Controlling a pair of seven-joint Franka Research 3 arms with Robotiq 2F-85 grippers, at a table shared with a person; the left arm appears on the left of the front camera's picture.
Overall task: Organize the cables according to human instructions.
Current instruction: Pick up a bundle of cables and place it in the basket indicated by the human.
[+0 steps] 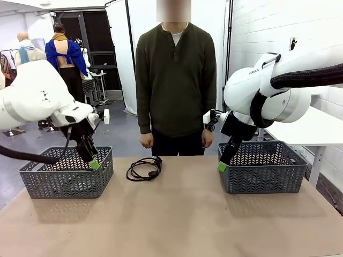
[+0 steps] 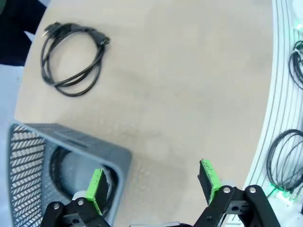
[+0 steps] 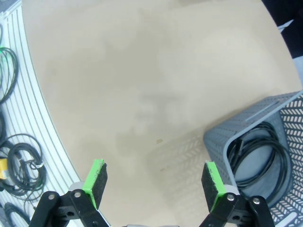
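One coiled cable (image 1: 143, 168) lies on the tan table (image 1: 182, 219) between two grey baskets (image 1: 67, 174); both hands (image 2: 154, 182) gape wide, empty.

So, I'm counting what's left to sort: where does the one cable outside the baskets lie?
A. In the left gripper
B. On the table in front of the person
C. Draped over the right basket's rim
B: the coiled cable lies flat on the table, untouched, between the baskets.

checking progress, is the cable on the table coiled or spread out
Coiled: the cable lies in a loose round loop on the table, between the two baskets.
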